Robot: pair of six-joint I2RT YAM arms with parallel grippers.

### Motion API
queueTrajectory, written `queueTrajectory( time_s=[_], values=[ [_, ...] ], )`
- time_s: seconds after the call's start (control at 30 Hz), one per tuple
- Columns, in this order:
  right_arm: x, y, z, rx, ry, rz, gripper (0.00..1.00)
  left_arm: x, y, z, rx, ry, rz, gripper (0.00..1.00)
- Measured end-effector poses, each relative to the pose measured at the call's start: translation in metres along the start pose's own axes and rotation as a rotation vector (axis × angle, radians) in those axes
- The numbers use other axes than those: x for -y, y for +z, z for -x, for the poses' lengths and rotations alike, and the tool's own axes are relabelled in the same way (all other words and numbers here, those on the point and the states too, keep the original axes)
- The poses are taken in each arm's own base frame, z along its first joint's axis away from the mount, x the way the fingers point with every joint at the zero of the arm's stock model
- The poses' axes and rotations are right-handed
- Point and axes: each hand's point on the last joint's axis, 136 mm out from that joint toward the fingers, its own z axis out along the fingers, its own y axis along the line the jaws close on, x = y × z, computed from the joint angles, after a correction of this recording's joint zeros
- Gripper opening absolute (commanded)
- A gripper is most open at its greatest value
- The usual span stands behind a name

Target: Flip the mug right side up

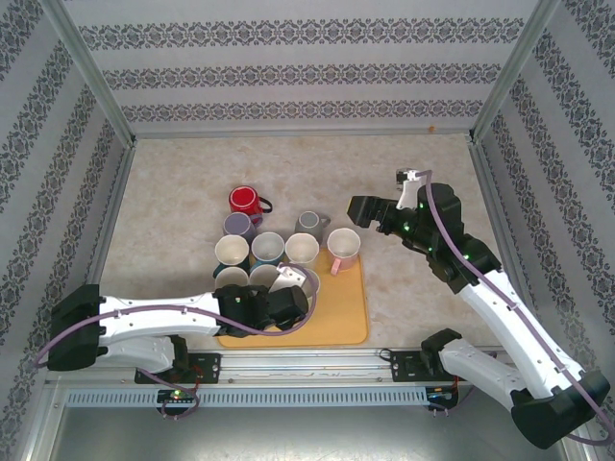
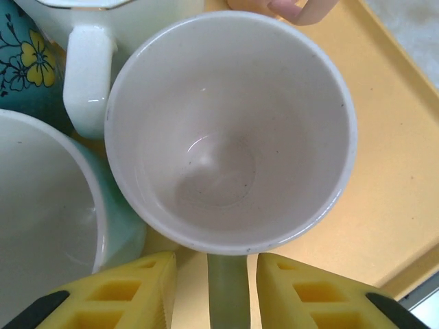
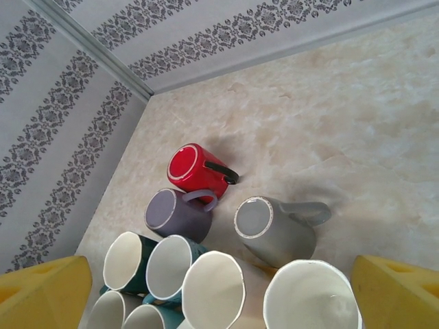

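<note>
Item: white mug (image 2: 233,130), upright on yellow tray (image 2: 401,171), rim up. Left gripper (image 2: 216,264): fingers slightly parted either side of its handle (image 2: 228,291), not pinching. Right gripper (image 3: 219,295): spread wide, empty. Step: letting go, by appearance. Next: widen, lift clear without snagging handle.

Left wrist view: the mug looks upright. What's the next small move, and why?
Probably draw the left gripper straight back off the handle. The white mug already stands mouth-up on the yellow tray, and the fingers flank its handle with a gap on each side, so it looks released.
</note>
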Motion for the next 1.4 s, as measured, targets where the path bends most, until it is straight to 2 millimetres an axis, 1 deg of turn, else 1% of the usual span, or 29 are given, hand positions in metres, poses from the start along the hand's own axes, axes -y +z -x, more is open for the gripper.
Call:
queueTrajectory(
  time_s=[0.2,0.27,0.37,0.47,0.53,0.6,0.67,0.7,0.8,0.9,1.0,1.07,1.13,1.27,1.4],
  values=[
    [0.002,0.008,-0.005,-0.034,-0.029,-0.002,0.96,0.004,-0.019,0.010,0.038,0.003,-0.061,0.38],
    [0.001,0.013,-0.007,-0.063,-0.047,-0.002,0.96,0.004,-0.029,0.018,0.048,0.010,-0.079,0.38],
    [-0.003,0.023,-0.010,-0.112,-0.088,-0.004,0.97,-0.003,-0.046,0.041,0.074,-0.020,-0.114,0.38],
    [-0.010,0.035,-0.013,-0.167,-0.138,-0.001,0.97,-0.021,-0.066,0.070,0.119,-0.090,-0.153,0.38],
    [-0.015,0.046,-0.016,-0.207,-0.179,0.002,0.97,-0.039,-0.080,0.091,0.162,-0.140,-0.163,0.38],
    [-0.019,0.057,-0.019,-0.246,-0.224,-0.004,0.97,-0.056,-0.090,0.108,0.200,-0.174,-0.158,0.38],
    [-0.020,0.070,-0.022,-0.280,-0.276,-0.019,0.97,-0.072,-0.097,0.122,0.233,-0.195,-0.140,0.38],
    [-0.019,0.077,-0.022,-0.294,-0.297,-0.028,0.96,-0.078,-0.099,0.126,0.242,-0.196,-0.130,0.38],
    [-0.013,0.097,-0.028,-0.356,-0.345,-0.055,0.96,-0.091,-0.099,0.128,0.257,-0.191,-0.099,0.38],
    [-0.004,0.122,-0.036,-0.426,-0.378,-0.080,0.97,-0.098,-0.094,0.123,0.269,-0.184,-0.090,0.38],
    [0.005,0.144,-0.049,-0.510,-0.411,-0.106,0.98,-0.103,-0.087,0.110,0.256,-0.177,-0.080,0.39],
    [0.008,0.159,-0.059,-0.565,-0.439,-0.123,0.98,-0.105,-0.087,0.108,0.255,-0.171,-0.078,0.39],
    [0.010,0.171,-0.069,-0.608,-0.466,-0.136,0.98,-0.106,-0.090,0.110,0.271,-0.166,-0.080,0.40],
    [0.019,0.189,-0.083,-0.676,-0.503,-0.177,0.98,-0.106,-0.100,0.113,0.306,-0.156,-0.092,0.40],
    [0.030,0.201,-0.088,-0.715,-0.526,-0.216,0.98,-0.105,-0.102,0.115,0.315,-0.155,-0.103,0.40]
  ],
)
